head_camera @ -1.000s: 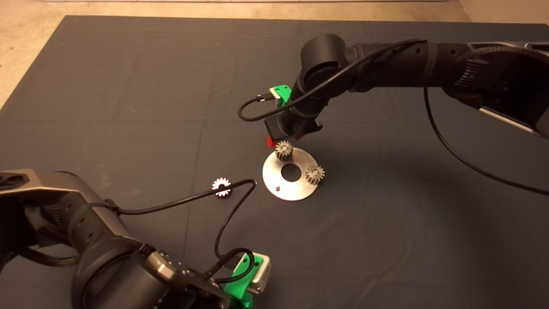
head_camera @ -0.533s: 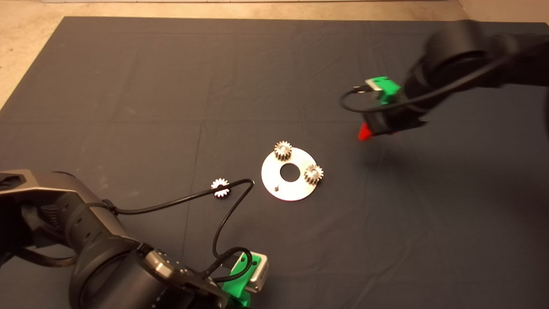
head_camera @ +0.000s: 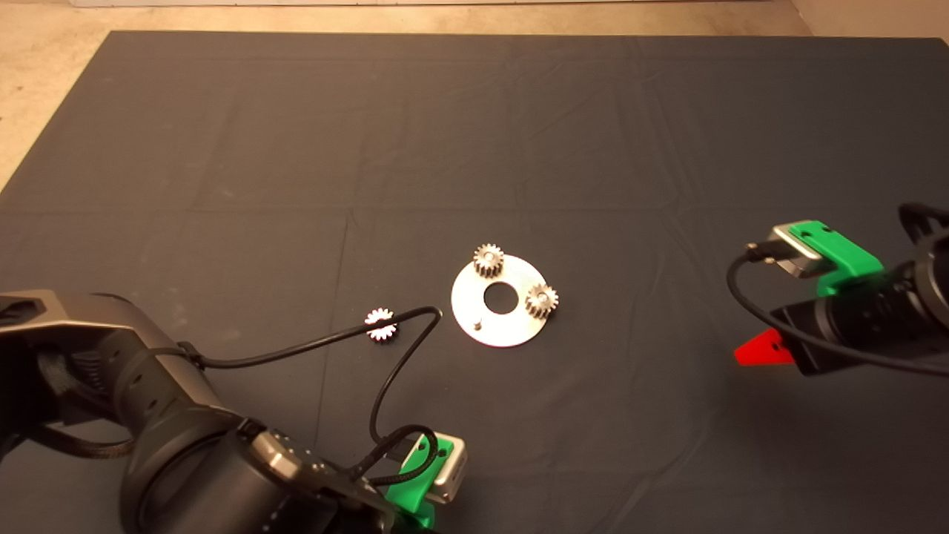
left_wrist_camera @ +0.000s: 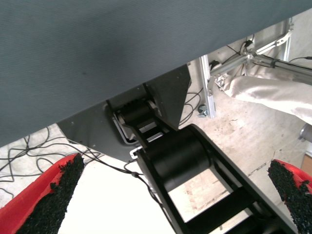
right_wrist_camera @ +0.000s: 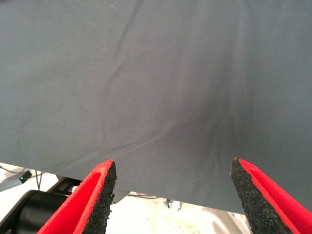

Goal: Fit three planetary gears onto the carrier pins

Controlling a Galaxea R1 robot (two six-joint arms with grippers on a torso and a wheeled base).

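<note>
Two planetary gears (head_camera: 488, 259) already sit on carrier pins at the disc's (head_camera: 504, 330) 11 and 4 o'clock; the third gear (head_camera: 382, 324) lies at its 9 o'clock, so your spread-fingered left gripper (left_wrist_camera: 168, 204) is nearest. The right gripper (right_wrist_camera: 173, 197) hangs half open, empty, at 3 o'clock.

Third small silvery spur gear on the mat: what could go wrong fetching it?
1. The small silvery spur gear lies under the left arm's black cable, which might drag it.
2. Its bare short silver pin stands near the two seated grey gears; teeth may clash on lowering.
</note>
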